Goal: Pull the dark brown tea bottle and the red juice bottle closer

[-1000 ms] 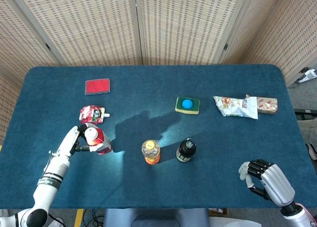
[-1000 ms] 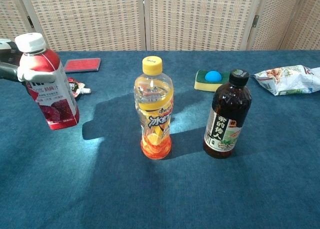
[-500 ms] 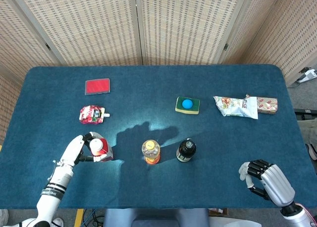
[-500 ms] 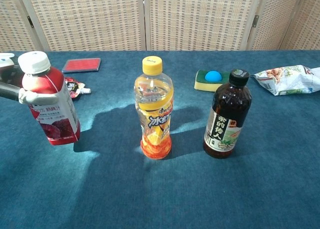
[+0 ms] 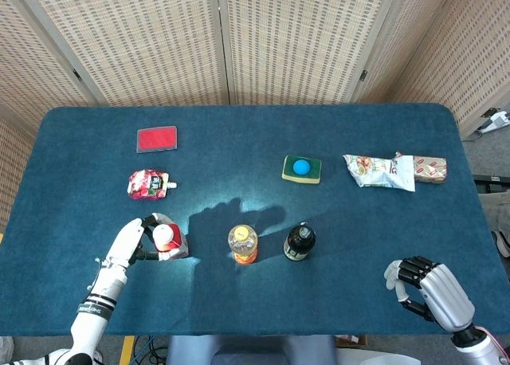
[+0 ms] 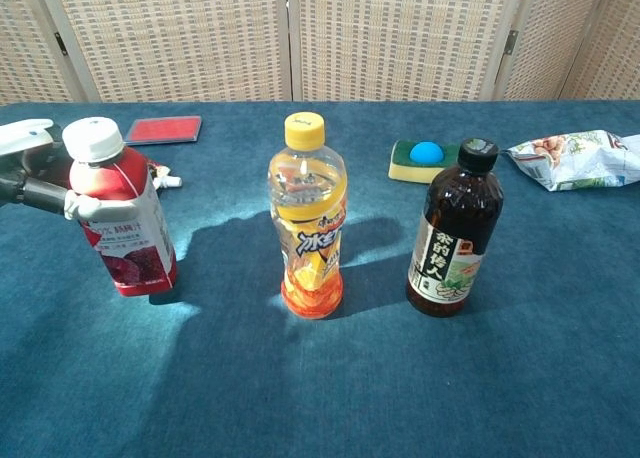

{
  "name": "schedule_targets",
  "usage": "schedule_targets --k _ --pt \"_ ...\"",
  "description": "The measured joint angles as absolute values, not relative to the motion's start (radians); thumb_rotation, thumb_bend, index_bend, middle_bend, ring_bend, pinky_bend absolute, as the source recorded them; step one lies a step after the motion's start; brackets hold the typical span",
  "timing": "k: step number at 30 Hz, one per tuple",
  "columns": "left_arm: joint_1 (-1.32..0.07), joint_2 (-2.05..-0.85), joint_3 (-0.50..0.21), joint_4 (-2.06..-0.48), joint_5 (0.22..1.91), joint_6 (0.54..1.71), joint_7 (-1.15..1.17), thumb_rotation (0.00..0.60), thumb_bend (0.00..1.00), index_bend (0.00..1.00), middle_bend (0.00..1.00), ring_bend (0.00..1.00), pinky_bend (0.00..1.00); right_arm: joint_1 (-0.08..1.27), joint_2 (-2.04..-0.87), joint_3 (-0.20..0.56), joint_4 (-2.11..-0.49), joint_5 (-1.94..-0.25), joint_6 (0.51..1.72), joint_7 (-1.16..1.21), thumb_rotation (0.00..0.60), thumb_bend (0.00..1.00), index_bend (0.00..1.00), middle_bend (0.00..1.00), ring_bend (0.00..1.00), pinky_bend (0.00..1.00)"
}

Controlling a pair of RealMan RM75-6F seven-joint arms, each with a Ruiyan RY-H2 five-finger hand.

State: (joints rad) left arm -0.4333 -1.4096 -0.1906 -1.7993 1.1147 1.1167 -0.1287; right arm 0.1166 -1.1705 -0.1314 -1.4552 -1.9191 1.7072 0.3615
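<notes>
Judging progress at roughly halfway: red juice bottle (image 6: pixel 120 213) in hand and standing level with the front row of bottles; dark brown tea bottle (image 6: pixel 455 228) untouched.

Near edge, right robot hand (image 5: pixel 426 289): raised well over the tabletop (image 5: pixel 335 301) by the near right corner, fingers curled in on nothing, well apart from the tea bottle.

Near left, left robot hand (image 5: pixel 131 241): clamped on the red juice bottle, fingers (image 6: pixel 85 206) wrapped at the shoulder just under the white cap. Bottle leaning a little, base on or barely above the cloth; cannot tell which.

Middle row: yellow-capped orange drink (image 6: pixel 307 218) between the two task bottles, tea bottle just to its right, upright.

Left to do: release the juice bottle, then bring the tea bottle nearer.

Far side: sponge (image 5: pixel 302 169), snack bag (image 5: pixel 382 171), red pouch (image 5: pixel 149 183), red card (image 5: pixel 156 139).
</notes>
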Motion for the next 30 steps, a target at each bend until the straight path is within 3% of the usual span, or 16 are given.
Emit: schedule_targets --k 21,26,30 --pt "-0.437 -1.433 -0.180 -1.745 1.098 1.083 -0.131 0.600 0.07 0.51 0.43 0.40 0.52 0.119 -1.171 -0.131 -1.455 -1.915 1.700 0.362 0.600 0.27 0.60 0.51 0.47 0.52" --pt "-0.432 -1.443 -0.177 -1.728 1.112 1.087 -0.145 0.600 0.07 0.43 0.33 0.35 0.52 0.119 -1.172 -0.131 -1.455 -1.915 1.700 0.361 0.600 0.27 0.60 0.51 0.47 0.52" --pt "-0.430 -1.438 -0.174 -1.727 1.120 1.081 -0.156 0.600 0.07 0.26 0.16 0.26 0.51 0.119 -1.172 -0.131 -1.455 -1.915 1.700 0.360 0.600 0.27 0.60 0.51 0.47 0.52"
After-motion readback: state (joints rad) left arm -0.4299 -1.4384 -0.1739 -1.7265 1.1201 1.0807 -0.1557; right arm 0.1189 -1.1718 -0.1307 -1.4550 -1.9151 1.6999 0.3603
